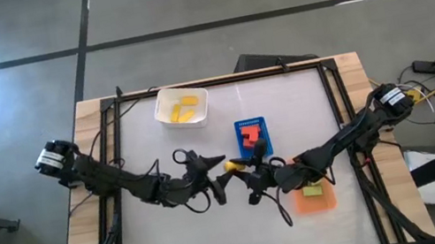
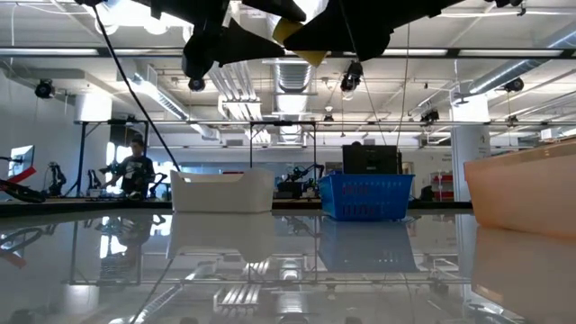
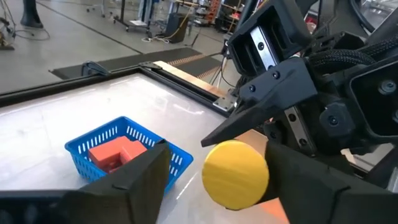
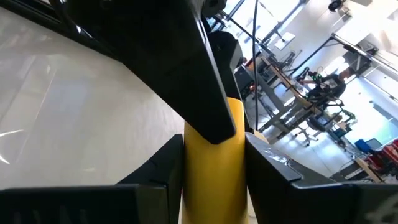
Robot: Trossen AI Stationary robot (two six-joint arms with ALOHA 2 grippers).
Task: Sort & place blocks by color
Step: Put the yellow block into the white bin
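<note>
A yellow block (image 1: pixel 232 165) with a round end (image 3: pixel 235 174) hangs in the air above the table's middle, between both grippers; the low view shows this yellow block (image 2: pixel 297 36) high up. My right gripper (image 1: pixel 248 170) is shut on it. My left gripper (image 1: pixel 220 175) is open, and its fingers (image 3: pixel 143 177) stand on either side of the block's free end; whether one touches it, I cannot tell. More yellow blocks lie in the white tub (image 1: pixel 182 108). Red blocks (image 1: pixel 250 137) sit in the blue basket (image 1: pixel 261 123), and a light green block (image 1: pixel 312 188) in the orange tray (image 1: pixel 326 202). My right gripper (image 4: pixel 212 143) pinches the yellow block (image 4: pixel 214 180) between its two fingers, one on each long side. The fingers come level from the table's right and lie along the block. The block is lifted clear of the table, its free end pointing toward my left gripper.
The white tub stands toward the far left of the work area and the blue basket (image 3: pixel 124 155) near the middle. The orange tray (image 2: pixel 522 193) is near the right arm. A dark frame (image 1: pixel 219 81) borders the white table top. A person (image 2: pixel 135 171) is far behind in the room.
</note>
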